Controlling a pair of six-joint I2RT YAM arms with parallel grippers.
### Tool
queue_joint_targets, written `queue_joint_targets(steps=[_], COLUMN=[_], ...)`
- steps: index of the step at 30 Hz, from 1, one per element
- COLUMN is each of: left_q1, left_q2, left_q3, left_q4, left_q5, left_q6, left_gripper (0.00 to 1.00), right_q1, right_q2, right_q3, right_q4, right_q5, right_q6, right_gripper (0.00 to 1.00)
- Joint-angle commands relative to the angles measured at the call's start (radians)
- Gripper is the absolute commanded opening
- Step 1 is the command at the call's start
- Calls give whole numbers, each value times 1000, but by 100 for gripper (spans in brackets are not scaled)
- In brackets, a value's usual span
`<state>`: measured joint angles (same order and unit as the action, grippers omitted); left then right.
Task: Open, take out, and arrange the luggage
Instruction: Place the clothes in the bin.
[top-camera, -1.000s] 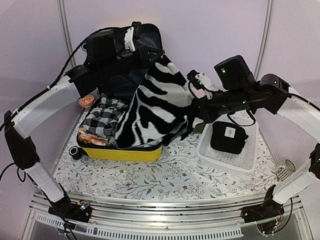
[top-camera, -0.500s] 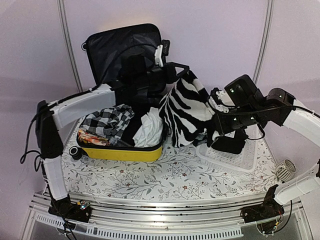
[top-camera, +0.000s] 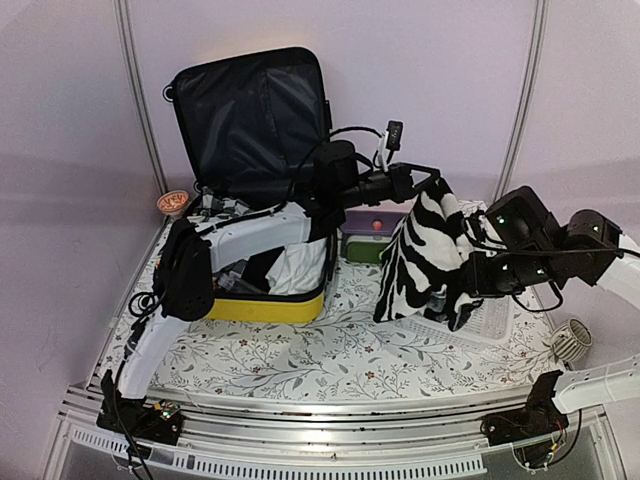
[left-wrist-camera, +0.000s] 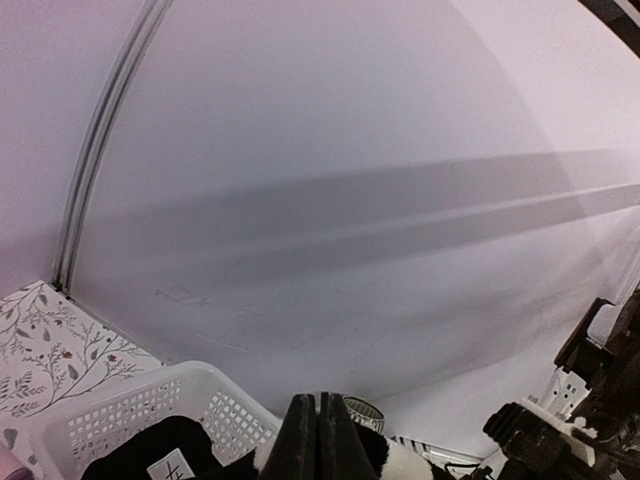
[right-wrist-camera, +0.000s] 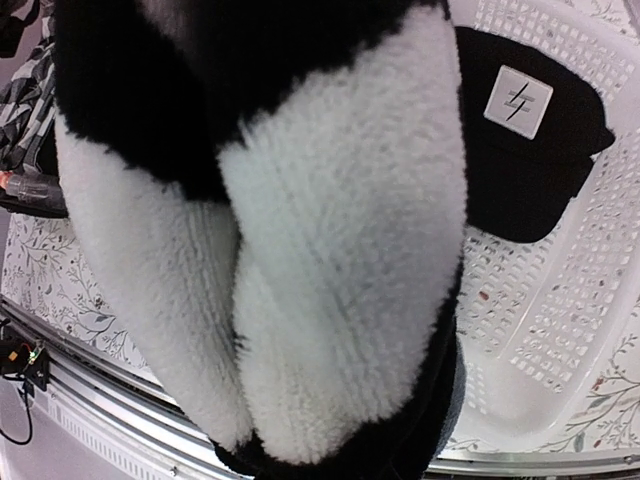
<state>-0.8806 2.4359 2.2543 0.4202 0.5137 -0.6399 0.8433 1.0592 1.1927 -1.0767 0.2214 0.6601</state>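
Zebra fleece (top-camera: 425, 250) slung between two arms, just above the white basket (top-camera: 492, 322)

The left gripper (top-camera: 432, 180) has its fingers (left-wrist-camera: 305, 440) pressed tight on the fleece's top edge; the right gripper (top-camera: 468, 280), lower and nearer the rail, looks nipped on a bunched fold, though its fingers are buried in pile in its own wrist view. The luggage (top-camera: 265, 308) lies open well off to the left gripper's left, lid upright. Directly beneath both grippers sits the basket, a black cap (right-wrist-camera: 520, 130) already in it. To my eye the cloth should go down with both arms together, the loose hem landing inside the rim first, and neither pinch should let go until the weight rests, or the fleece may slide out over the near wall
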Motion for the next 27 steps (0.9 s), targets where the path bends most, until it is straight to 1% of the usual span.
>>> queue_joint_targets(steps=[1, 4, 7, 13, 16, 19, 24, 27], left_q1=[-12, 3, 25, 49, 48, 46, 31, 8], left_q2=[50, 14, -47, -112, -135, -95, 60, 125], left_q3=[74, 8, -57, -14, -11, 36, 183, 206], left_q4=[107, 138, 145, 84, 83, 80, 88, 132], left_q5=[28, 11, -19, -62, -94, -102, -81, -91], left_q6=[-38, -33, 4, 93, 129, 124, 56, 27], left_gripper=[0, 0, 0, 0, 0, 0, 0, 0], right_q1=[-5, -5, -5, -11, -28, -80, -242, -312], right_q2=[-34, -3, 50, 69, 43, -10, -128, -185], right_q3=[-119, -158, -146, -96, -123, -194, -381, -489], right_q4=[226, 391, 480, 609, 658, 672, 682, 685], right_q5=[-166, -232, -246, -263, -291, -306, -402, -440], right_q6=[62, 59, 31, -24, -11, 39, 136, 173], right_gripper=[2, 2, 1, 1, 1, 1, 1, 1])
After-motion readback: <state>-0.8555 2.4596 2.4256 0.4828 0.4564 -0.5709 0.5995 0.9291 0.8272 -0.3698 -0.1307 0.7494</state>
